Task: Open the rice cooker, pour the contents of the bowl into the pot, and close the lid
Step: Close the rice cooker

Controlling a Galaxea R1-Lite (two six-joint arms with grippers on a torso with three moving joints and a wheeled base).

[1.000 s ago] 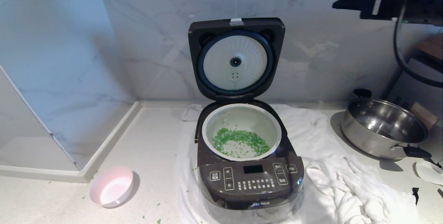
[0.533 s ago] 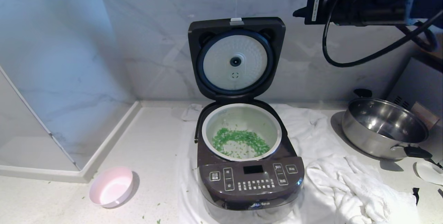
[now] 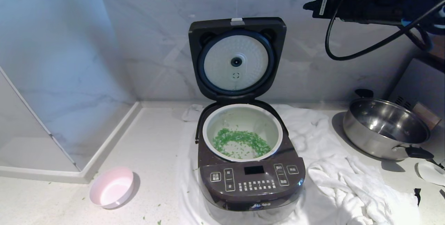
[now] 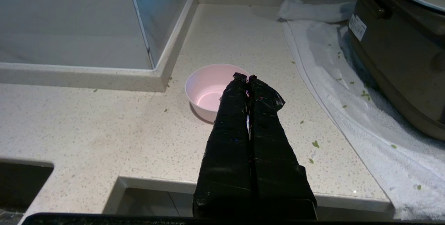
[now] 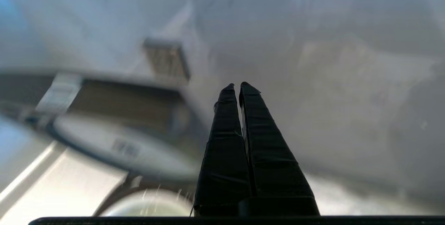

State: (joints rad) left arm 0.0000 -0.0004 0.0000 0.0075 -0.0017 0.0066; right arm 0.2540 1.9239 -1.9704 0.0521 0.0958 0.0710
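The rice cooker (image 3: 252,183) stands open on a white towel, its lid (image 3: 237,58) upright with the white dimpled disc facing me. Green contents (image 3: 241,143) lie in the white pot (image 3: 212,120). The pink bowl (image 3: 112,186) sits empty on the counter to the cooker's left. My right gripper (image 3: 307,6) hangs shut and empty high up, right of the lid's top edge and apart from it. In the right wrist view the right gripper (image 5: 235,85) points at the marble wall, with the lid (image 5: 132,103) blurred beside it. My left gripper (image 4: 247,76) is shut, parked above the counter's front edge near the bowl (image 4: 205,89).
A steel pot with black handles (image 3: 386,129) stands at the right, with a crumpled white towel (image 3: 361,190) in front of it. A marble wall rises close behind the cooker. A raised ledge (image 3: 104,148) borders the counter at the left. Green bits lie scattered near the bowl.
My right arm has swung in from the far upper right corner toward the raised lid, staying high. The cooker, bowl and left gripper have not moved.
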